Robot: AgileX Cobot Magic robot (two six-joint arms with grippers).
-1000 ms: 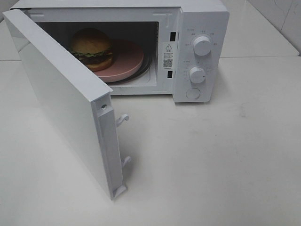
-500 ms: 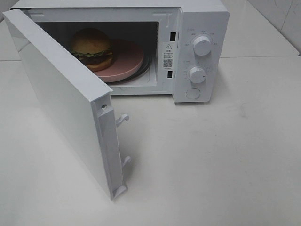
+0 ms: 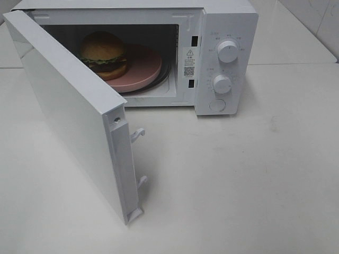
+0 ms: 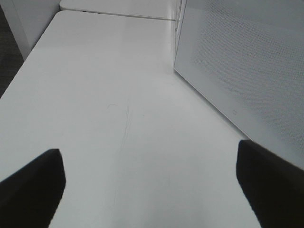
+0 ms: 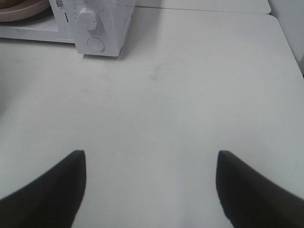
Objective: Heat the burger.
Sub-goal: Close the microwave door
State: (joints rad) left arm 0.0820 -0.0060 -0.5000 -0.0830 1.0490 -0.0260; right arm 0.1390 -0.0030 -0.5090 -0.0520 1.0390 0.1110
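Listing your stock, largest first.

- Flat white tabletop (image 3: 254, 185): beneath both grippers, bare between each pair of fingers.
- White box-shaped microwave oven (image 3: 228, 21): ahead of both grippers, well apart from the right one.
- Its white hinged door (image 3: 69, 121): swung wide open, the perforated panel ahead of your left gripper (image 4: 147, 152), near but untouched.
- Left gripper: jaws spread wide, holding nothing.
- Right gripper (image 5: 150, 154): partly open and empty.
- Flat round pink plate (image 3: 143, 66): inside the oven cavity, far beyond both grippers.
- Small round burger (image 3: 103, 53) with golden-brown bun, green lettuce and dark patty: resting on that plate, on the left gripper's side of it.
- Round white upper dial (image 3: 228, 51), lower dial (image 3: 222, 84) and round white button (image 3: 217, 105): on the control panel, ahead of your right gripper.

Progress, by my judgement: loading is done. You have yet to shut the door and set the dials.
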